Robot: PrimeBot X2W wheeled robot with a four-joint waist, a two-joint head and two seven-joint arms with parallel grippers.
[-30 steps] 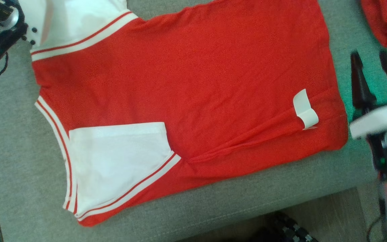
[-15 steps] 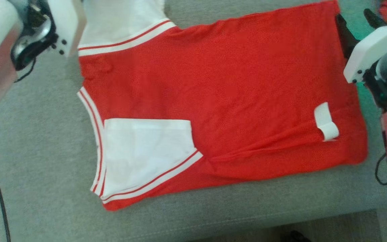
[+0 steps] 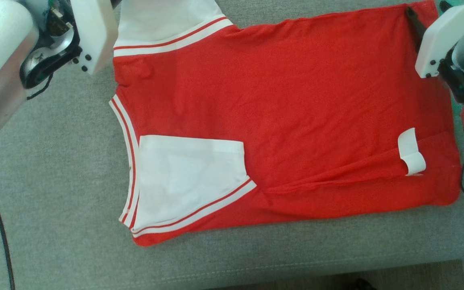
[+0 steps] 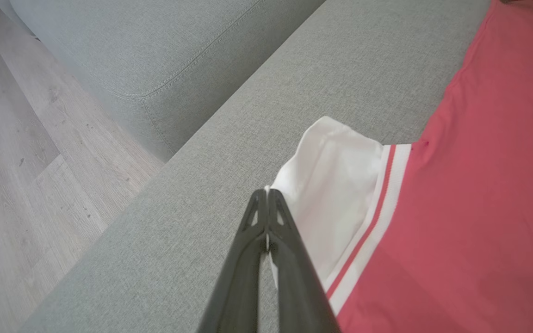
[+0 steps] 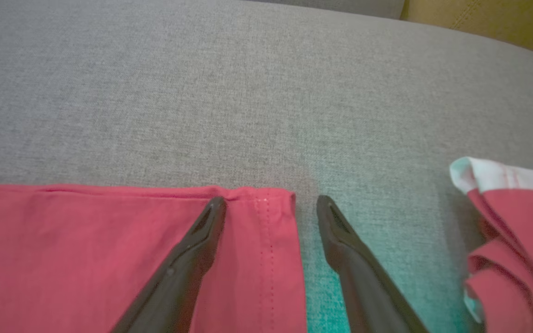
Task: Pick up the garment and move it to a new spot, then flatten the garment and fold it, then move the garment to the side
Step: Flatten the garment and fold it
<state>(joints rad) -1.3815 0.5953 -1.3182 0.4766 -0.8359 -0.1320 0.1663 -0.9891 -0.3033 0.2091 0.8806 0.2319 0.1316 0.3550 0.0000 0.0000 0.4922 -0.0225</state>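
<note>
Right tool (image 5: pixel 271 200) now straddles garment (image 3: pixel 296 100) corner; left tool (image 4: pixel 266 193) seemingly pinches sleeve (image 4: pixel 331 185).

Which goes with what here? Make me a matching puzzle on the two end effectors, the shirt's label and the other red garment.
Things:
1. left end effector
2. right end effector
3. white label
4. second red garment

States:
A. crumpled on the sofa cushion, apart from the red shirt
B. open, straddling the shirt's hem corner
C. shut on the white sleeve at its edge
D. folded over, lying on the shirt near its hem

Pairs: 1-C, 2-B, 3-D, 4-A.
</note>
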